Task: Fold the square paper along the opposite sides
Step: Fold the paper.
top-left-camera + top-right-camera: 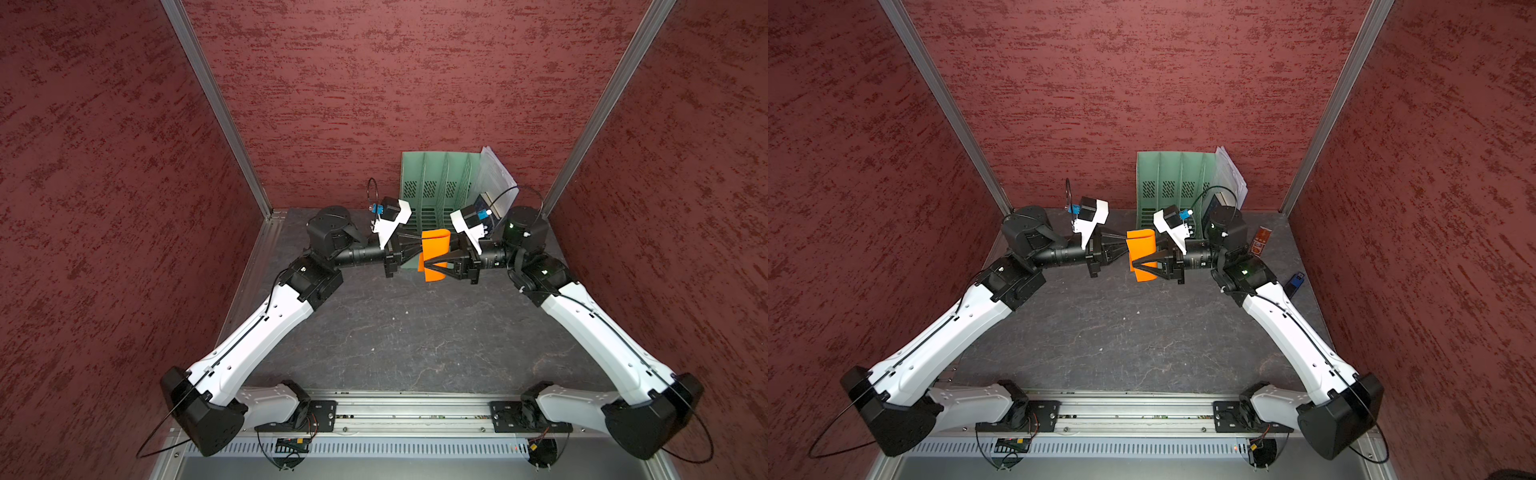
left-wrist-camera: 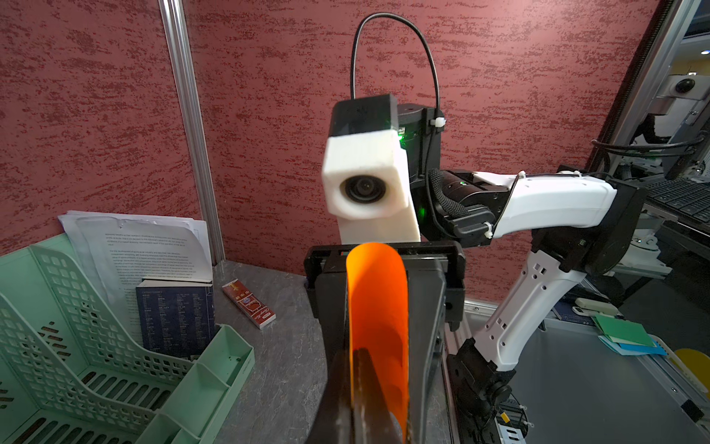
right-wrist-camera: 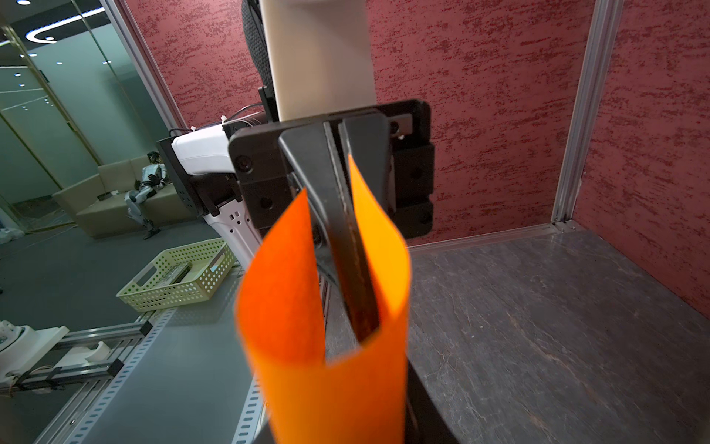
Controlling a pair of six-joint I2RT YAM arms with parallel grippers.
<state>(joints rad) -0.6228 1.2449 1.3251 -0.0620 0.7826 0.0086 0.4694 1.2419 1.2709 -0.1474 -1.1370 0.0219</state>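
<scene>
The square paper is a bright orange sheet curled into a U and held in the air above the back of the table, between both grippers. My left gripper is shut, with one wall of the sheet pinched between its fingers. It reaches into the open loop, where its closed fingertips show. My right gripper comes from the opposite side. Its fingers stand a little apart and flank the curved sheet from outside, pressing on it.
A green file rack stands against the back wall just behind the grippers, with white printed sheets and a dark book in it. A red packet and a small blue object lie at the right. Red walls close three sides.
</scene>
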